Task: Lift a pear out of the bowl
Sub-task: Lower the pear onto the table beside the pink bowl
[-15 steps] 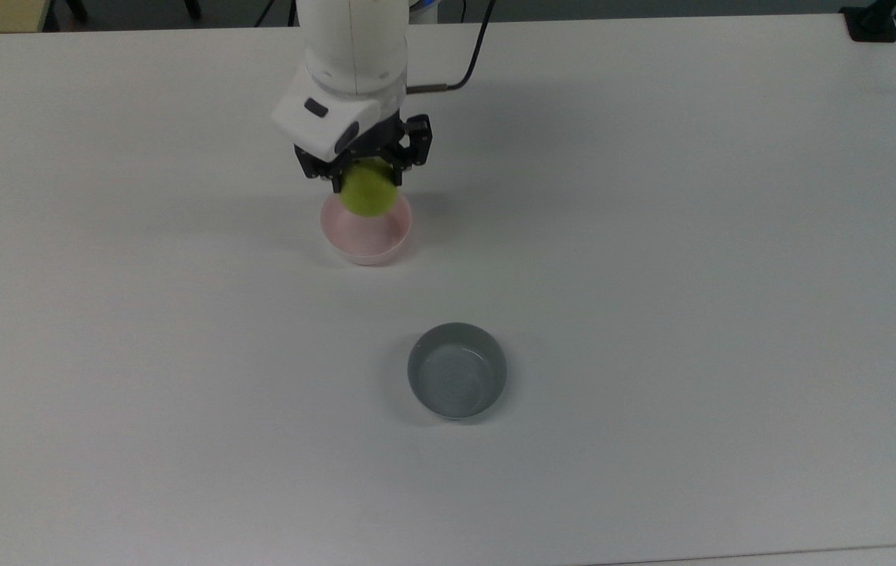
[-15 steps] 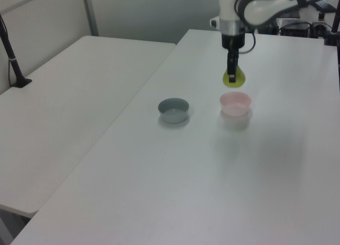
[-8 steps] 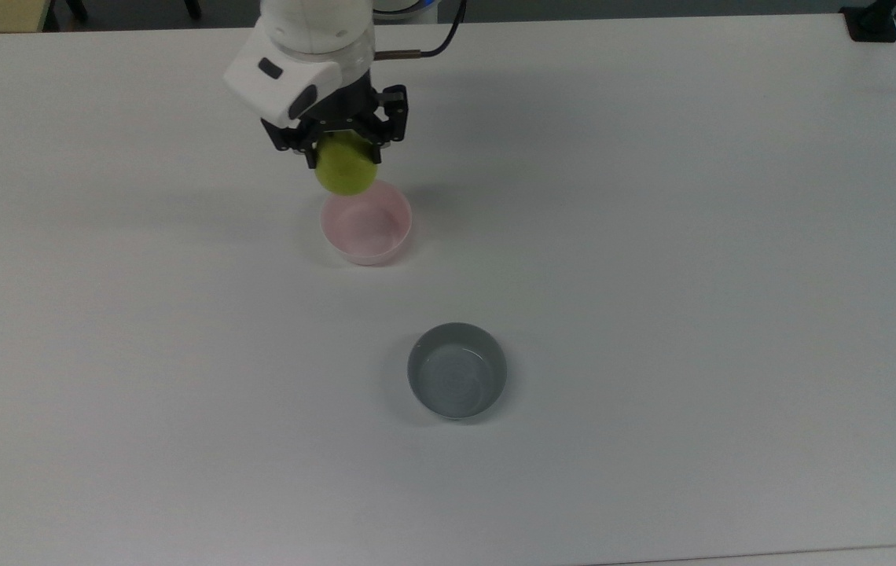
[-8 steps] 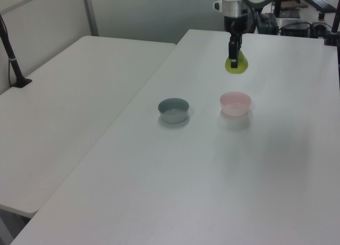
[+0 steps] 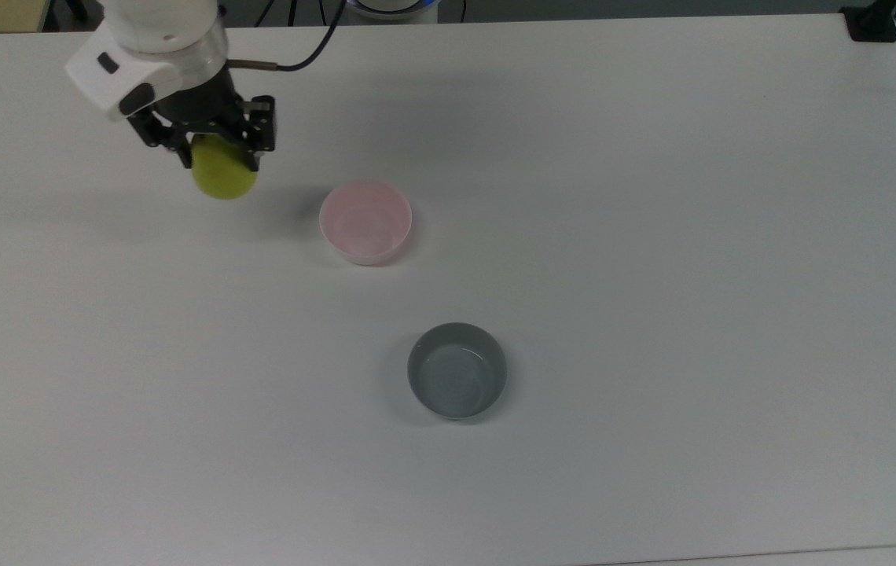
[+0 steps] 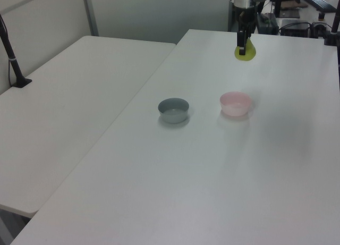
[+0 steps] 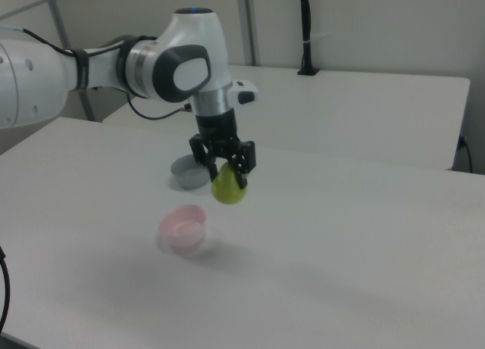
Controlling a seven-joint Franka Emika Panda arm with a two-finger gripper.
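The yellow-green pear (image 5: 223, 176) (image 6: 245, 52) (image 7: 228, 188) hangs in the air, held by my gripper (image 5: 217, 157) (image 7: 226, 175), which is shut on its upper part. It sits well off to the top view's left of the pale pink bowl (image 5: 365, 221) (image 6: 235, 103) (image 7: 183, 225), high above the white table (image 5: 652, 236). The pink bowl stands with nothing in it. The pear's stem is hidden between the fingers.
A grey bowl (image 5: 457, 370) (image 6: 173, 109) (image 7: 186, 172) of similar size stands on the table, nearer the top view's bottom. A second white table (image 6: 64, 96) adjoins in the left view's left. A black post (image 7: 306, 31) stands at the back of the right view.
The gripper has carried the pear higher and away toward the top view's left. Both bowls have stayed put.
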